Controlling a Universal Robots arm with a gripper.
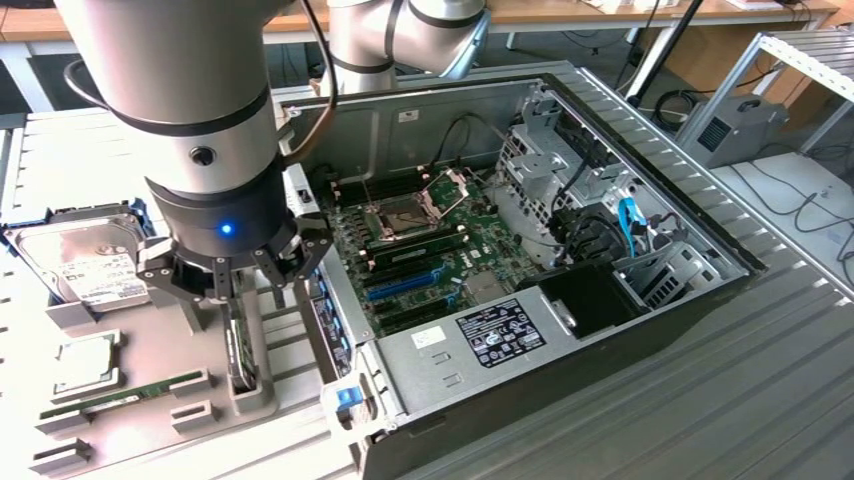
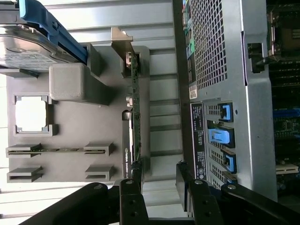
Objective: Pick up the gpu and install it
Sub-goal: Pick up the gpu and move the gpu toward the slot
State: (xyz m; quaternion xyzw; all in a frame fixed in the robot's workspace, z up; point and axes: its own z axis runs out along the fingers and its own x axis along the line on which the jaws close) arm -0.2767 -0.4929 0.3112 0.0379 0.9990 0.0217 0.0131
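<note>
I see my gripper point(image 1: 247, 295) at the lower left of the exterior view, directly above the gpu point(image 1: 242, 350). The gpu stands on edge in a slot of the grey tray point(image 1: 147, 335), just beside the open case point(image 1: 427, 385). In the wrist view the fingers point(image 2: 134, 185) are spread apart and hold nothing. One sits at the gpu's end; I cannot tell whether it touches. The hard drive point(image 1: 87, 265) lies at the tray's left.

Behind your ribbed grey table point(image 1: 747, 400) you have a wooden desk point(image 1: 601, 12), a metal rack point(image 1: 807, 45) and loose black cables point(image 1: 805, 208).
</note>
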